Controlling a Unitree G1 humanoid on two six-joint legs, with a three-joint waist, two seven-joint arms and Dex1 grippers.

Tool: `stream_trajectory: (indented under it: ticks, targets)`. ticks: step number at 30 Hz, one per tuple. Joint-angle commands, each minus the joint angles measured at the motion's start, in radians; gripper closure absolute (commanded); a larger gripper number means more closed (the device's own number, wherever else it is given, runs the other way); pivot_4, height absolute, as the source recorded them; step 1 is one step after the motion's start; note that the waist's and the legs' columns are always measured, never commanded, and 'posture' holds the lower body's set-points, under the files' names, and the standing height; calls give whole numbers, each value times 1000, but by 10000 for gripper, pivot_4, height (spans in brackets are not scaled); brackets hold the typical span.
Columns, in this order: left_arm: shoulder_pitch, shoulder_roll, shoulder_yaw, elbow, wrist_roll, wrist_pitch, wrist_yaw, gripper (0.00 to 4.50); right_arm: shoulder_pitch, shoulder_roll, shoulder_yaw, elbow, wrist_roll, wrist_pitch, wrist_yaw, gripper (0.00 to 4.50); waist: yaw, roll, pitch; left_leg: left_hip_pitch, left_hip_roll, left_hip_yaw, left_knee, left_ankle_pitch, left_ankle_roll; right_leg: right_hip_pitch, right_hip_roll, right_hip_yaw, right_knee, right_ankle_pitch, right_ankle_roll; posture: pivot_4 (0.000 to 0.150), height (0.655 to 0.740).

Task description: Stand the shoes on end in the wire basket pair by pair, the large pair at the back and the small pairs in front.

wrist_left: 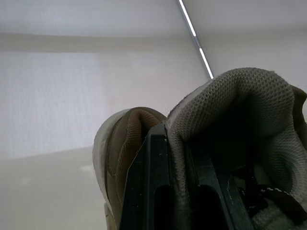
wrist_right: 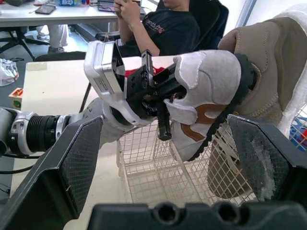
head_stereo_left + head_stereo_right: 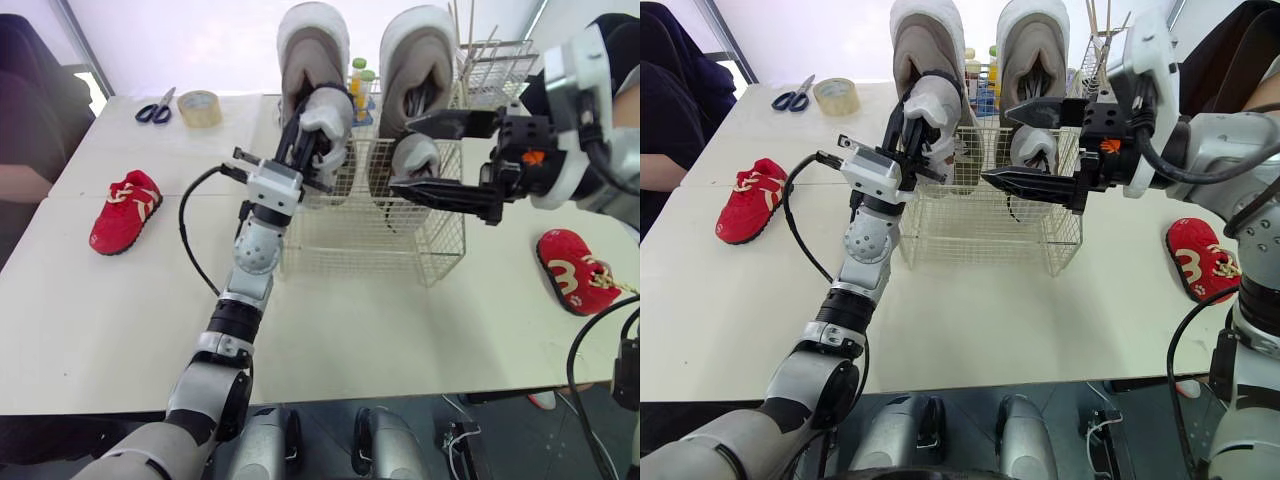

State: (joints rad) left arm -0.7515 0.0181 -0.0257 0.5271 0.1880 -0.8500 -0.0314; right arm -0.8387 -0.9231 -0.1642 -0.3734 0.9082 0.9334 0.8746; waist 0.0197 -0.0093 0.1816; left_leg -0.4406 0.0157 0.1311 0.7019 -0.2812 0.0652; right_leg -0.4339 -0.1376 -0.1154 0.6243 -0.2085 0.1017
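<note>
Hard to make out: which end is up on the small grey-white suede shoe with black lugged sole (image 2: 206, 81), its collar side masked by the left gripper (image 3: 305, 142). Clamped on that collar, one finger inside, one outside. Long axis near upright, slightly tilted, sole turned away toward the left tall beige mesh shoe (image 3: 312, 45) just beyond the gripper. Lower end about level with the rim of the white wire basket (image 3: 400, 245); above or inside the rim not clear.

Right gripper (image 3: 402, 153) spread wide, holding nothing. Beyond its fingers, a second small grey shoe (image 3: 420, 155) on end in the basket, lower half hidden by the lower finger; contact not discernible. Behind that, the right tall beige mesh shoe (image 3: 418, 50), also on end, top cut off by the frame.

Open wire floor in the basket's front part, nearer than both grippers. Bare white surface (image 3: 120, 320) on the near side. One small red shoe (image 3: 125, 210) well out left of the left gripper, another small red shoe (image 3: 572, 265) out past the right gripper's wrist.
</note>
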Motion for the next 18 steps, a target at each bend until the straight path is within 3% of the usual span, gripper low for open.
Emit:
stream_trajectory:
  ticks: [1,3,10,14,18]
  targets:
    - [53,-11,-30,53,39,14,38,41198,-11,-16,-33,-22,10,-2,-7,0,1,2,-1,0,0,0,0,0,0,0,0,0,-1,0,0,1500,7400]
    - [74,-7,-35,66,50,14,50,35120,-13,-15,-29,-21,11,-3,-9,0,10,3,-2,0,0,0,0,0,1,1,0,0,-2,1,0,1500,7400]
    - [115,-10,-41,92,28,28,47,365,-24,-11,-18,-12,6,-7,-5,0,27,8,-5,0,0,-1,0,1,3,4,0,-2,-11,5,-2,1500,7400]
    - [129,-6,-38,63,5,41,27,365,-26,-10,-15,-10,5,-7,-3,0,27,8,-5,0,-2,-1,0,0,6,5,-4,-3,-13,6,-2,1500,7400]
    - [151,-2,-35,-48,-114,119,-64,365,-25,-5,-11,-8,3,-10,-3,0,21,8,-5,-2,-2,0,0,0,6,4,-5,-3,-13,7,-2,1500,7400]
